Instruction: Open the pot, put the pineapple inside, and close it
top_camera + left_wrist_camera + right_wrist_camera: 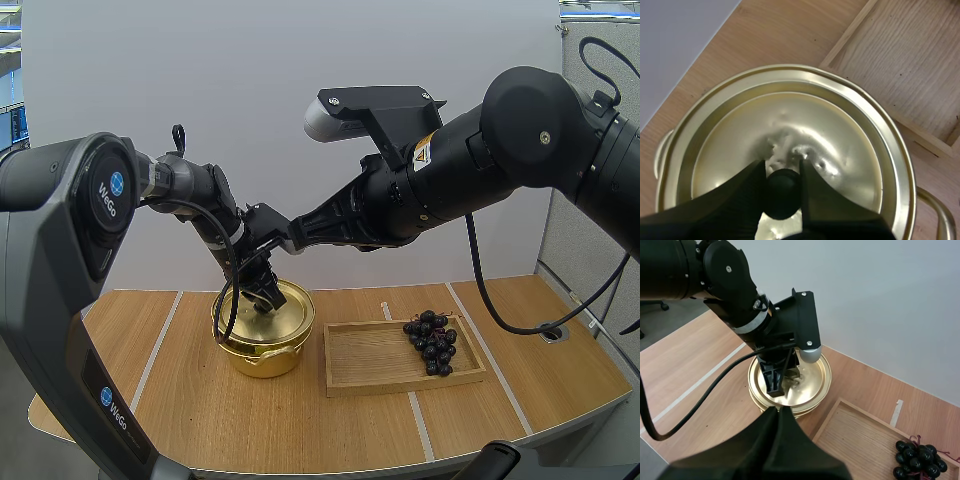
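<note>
Gripping dead centre: left gripper fingers pinch the knob atop the lid, release ahead; right gripper clenched, empty, near the pot.

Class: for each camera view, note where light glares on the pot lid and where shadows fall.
High view: the lid gleams softly; the pot throws a faint shadow on the table. Left wrist view: blotchy glare rings the knob pinched by the left end effector. Right wrist view: a bright highlight on the lid; the shut right end effector is a dark wedge.
</note>
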Controlling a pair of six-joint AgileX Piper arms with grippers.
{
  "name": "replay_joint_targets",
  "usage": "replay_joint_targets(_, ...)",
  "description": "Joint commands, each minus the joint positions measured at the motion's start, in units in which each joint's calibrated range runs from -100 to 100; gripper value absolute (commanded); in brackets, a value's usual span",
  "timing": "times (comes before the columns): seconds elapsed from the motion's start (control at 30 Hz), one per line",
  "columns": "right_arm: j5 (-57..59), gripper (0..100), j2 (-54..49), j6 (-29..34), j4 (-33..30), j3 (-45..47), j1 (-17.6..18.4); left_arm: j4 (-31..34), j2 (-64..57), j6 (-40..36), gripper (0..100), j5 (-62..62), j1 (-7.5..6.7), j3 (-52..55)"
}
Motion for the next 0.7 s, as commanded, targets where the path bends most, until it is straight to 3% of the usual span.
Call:
replay_joint_targets(0.0, 0.3, 0, -0.6, 0.0, 0.0, 0.2, -0.3, -0.3, -0.1, 0.5, 0, -2.3, -0.16, 0.5)
replay_joint_targets(0.67, 0.3, 0, -0.6, 0.0, 0.0, 0.2, -0.3, -2.0, 3.6, 0.4, 0, 0.7, -0.16, 0.5)
